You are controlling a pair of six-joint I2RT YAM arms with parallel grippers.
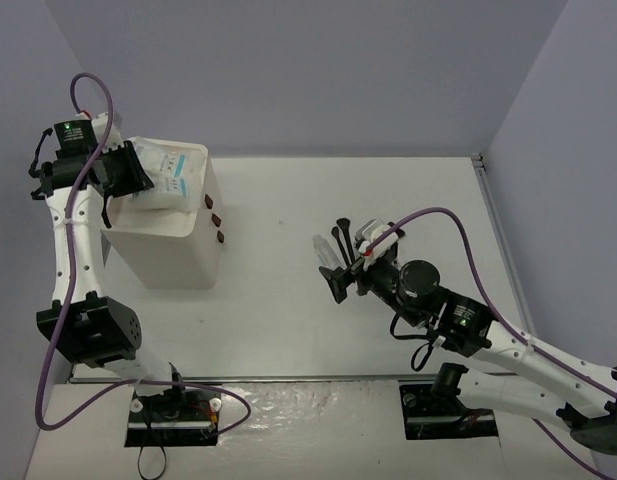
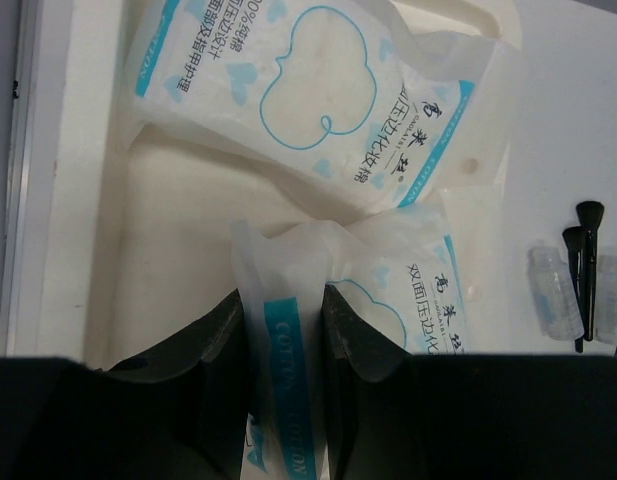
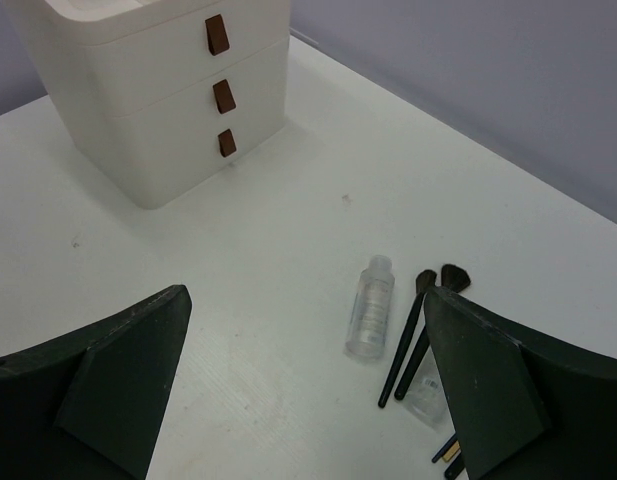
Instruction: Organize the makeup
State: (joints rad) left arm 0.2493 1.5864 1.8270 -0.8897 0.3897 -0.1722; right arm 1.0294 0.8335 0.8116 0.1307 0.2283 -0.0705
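Observation:
Two flat white packets with teal labels are over the top tray (image 2: 78,250) of the white drawer box (image 1: 168,250). One packet (image 2: 318,90) lies in the tray. My left gripper (image 2: 285,330) is shut on the edge of the other packet (image 2: 408,290), seen from above at the box's top (image 1: 173,172). My right gripper (image 3: 306,300) is open and empty, high above the table. A clear tube (image 3: 370,308) and two thin black brushes (image 3: 413,335) lie between its fingers. A second clear tube (image 3: 425,385) and the ends of thin sticks (image 3: 448,452) are partly hidden by the right finger.
The drawer box has three dark red knobs (image 3: 224,96) on its front, facing the right arm. The brushes (image 1: 340,238) and tubes (image 1: 328,252) lie mid-table beside the right gripper (image 1: 340,280). Purple walls close in the table at the back and sides.

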